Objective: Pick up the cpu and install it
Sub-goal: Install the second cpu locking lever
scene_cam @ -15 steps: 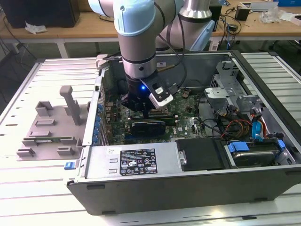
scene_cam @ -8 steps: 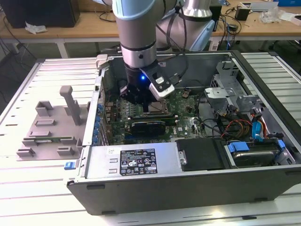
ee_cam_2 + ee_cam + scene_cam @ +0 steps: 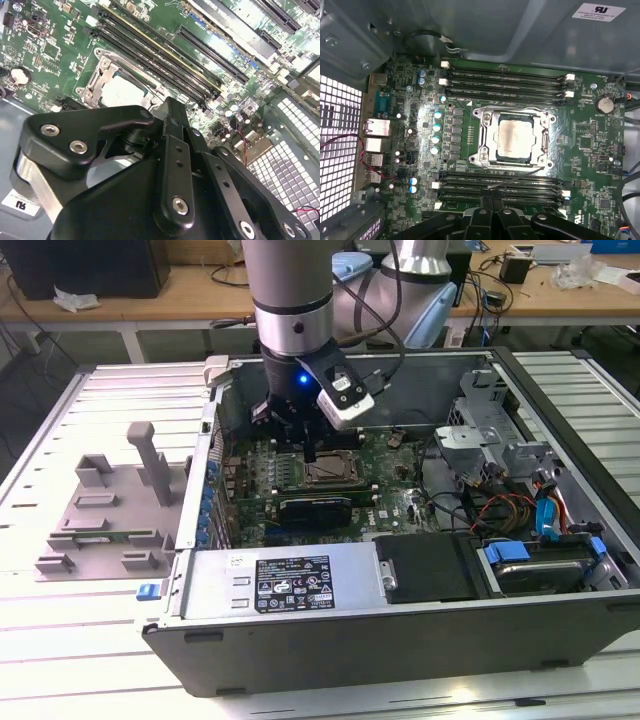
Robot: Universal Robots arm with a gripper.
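The cpu (image 3: pixel 512 140) is a small square chip with a silvery top. It lies flat inside the metal socket frame (image 3: pixel 482 142) on the green motherboard (image 3: pixel 590 145), and it also shows in the second wrist view (image 3: pixel 120 90). My gripper (image 3: pixel 310 452) hangs inside the open computer case just above the board. Its black fingers (image 3: pixel 486 204) are pressed together with nothing between them, over the memory slots (image 3: pixel 500 182) beside the socket. They are apart from the cpu. The socket's thin retention lever (image 3: pixel 515 176) lies slanted along the frame's edge.
A grey plastic tray (image 3: pixel 100 510) sits on the slatted table at the exterior view's left, outside the case. A long black graphics card (image 3: pixel 315 508) runs below the socket. At the exterior view's right are the power supply (image 3: pixel 290 585), drive bays (image 3: pixel 535 565) and loose cables (image 3: pixel 500 510).
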